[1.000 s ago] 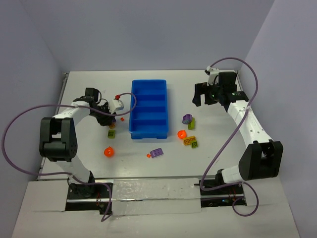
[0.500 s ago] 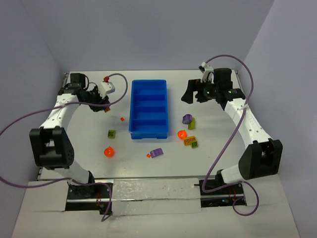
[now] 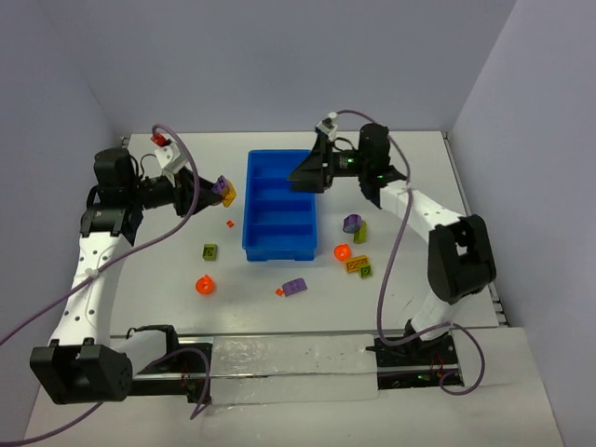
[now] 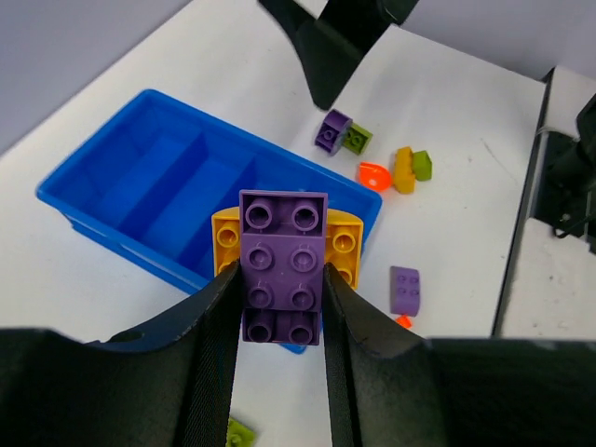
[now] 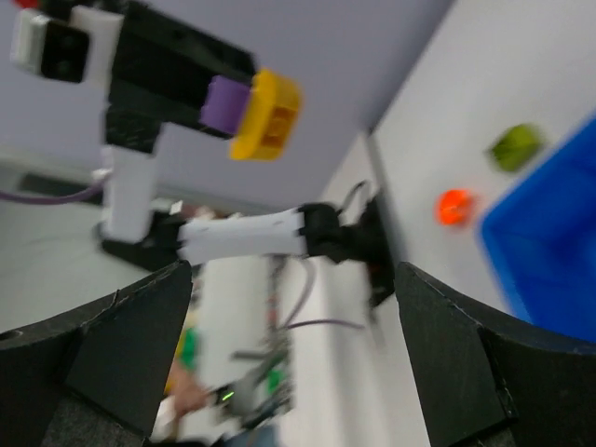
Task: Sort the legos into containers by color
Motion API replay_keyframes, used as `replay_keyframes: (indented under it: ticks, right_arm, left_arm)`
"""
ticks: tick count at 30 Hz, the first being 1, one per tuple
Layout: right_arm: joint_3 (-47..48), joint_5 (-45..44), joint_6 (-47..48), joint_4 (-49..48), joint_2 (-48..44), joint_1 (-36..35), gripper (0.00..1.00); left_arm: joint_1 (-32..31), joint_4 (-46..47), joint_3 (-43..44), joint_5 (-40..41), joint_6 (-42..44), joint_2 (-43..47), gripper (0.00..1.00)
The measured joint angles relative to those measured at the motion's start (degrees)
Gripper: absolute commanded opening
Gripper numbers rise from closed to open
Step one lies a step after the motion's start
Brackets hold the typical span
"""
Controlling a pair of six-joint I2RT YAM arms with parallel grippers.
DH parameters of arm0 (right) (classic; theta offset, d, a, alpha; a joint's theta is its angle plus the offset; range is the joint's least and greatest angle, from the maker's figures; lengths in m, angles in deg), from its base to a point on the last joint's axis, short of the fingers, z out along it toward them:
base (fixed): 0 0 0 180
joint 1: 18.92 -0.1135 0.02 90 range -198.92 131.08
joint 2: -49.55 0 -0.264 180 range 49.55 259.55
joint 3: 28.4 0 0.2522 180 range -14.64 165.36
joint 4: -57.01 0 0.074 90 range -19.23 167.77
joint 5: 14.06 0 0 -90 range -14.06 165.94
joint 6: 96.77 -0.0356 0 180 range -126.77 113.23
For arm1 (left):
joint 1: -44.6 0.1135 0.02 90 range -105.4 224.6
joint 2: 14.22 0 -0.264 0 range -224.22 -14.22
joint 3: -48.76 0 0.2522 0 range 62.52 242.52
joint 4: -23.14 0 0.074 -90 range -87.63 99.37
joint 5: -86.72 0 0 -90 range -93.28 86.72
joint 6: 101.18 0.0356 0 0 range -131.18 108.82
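Purple lego [image 4: 284, 265], stacked on a yellow one [image 4: 343, 244], sits pinched in my left tool [image 4: 279, 279], long axis roughly upright; my right tool [image 5: 291, 270] is spread wide

A purple plastic brick [image 4: 284, 265], stacked on a yellow plastic piece [image 4: 342, 244], hung aloft left of the bright blue compartmented tray [image 3: 277, 252].
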Motion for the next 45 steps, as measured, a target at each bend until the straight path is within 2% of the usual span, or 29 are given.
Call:
replay_keyframes:
  ticks: [2, 6, 12, 17, 29, 36, 43, 44, 45]
  right_arm:
    - [-0.76, 2.34, -11.75, -12.31, 3.28, -3.16, 0.92]
    - [-0.77, 4.80, -27.18, -27.02, 7.65, -7.45, 0.88]
    - [-0.69, 5.80, -37.77, -37.72, 8.72, -11.06, 0.79]
    - [0.54, 6.68, -43.12, -43.39, 10.67, -13.45, 0.77]
    - [4.07, 7.75, -48.31, -46.98, 14.76, -16.82, 0.66]
    - [4.91, 7.79, -49.63, -47.81, 15.74, -17.15, 0.45]
    - [5.00, 8.02, -51.57, -50.81, 15.80, -17.19, 0.34]
    - [5.00, 8.00, -52.15, -51.40, 15.84, -17.17, 0.31]
    - [5.00, 8.04, -52.64, -52.05, 15.87, -17.13, 0.24]
  left_arm:
    - [0.00, 1.81, -2.36, -0.07, -3.06, 1.41, 0.00]
    - [-0.10, 3.54, -4.41, 0.10, -4.33, 6.03, 0.00]
    - [-1.29, 10.78, -10.65, -0.52, -6.66, 15.45, 0.00]
    - [-3.25, 16.13, -15.24, -0.56, -9.43, 18.04, 0.00]
    - [-8.97, 20.76, -15.89, 1.58, -12.08, 16.49, 0.00]
    - [-10.85, 21.98, -15.89, 2.98, -12.45, 15.32, 0.00]
    - [-11.34, 23.59, -16.06, 3.54, -13.57, 14.78, 0.00]
    - [-11.36, 23.87, -16.08, 3.54, -13.78, 14.78, 0.00]
    - [-11.39, 24.16, -16.13, 3.52, -13.94, 14.80, 0.00]
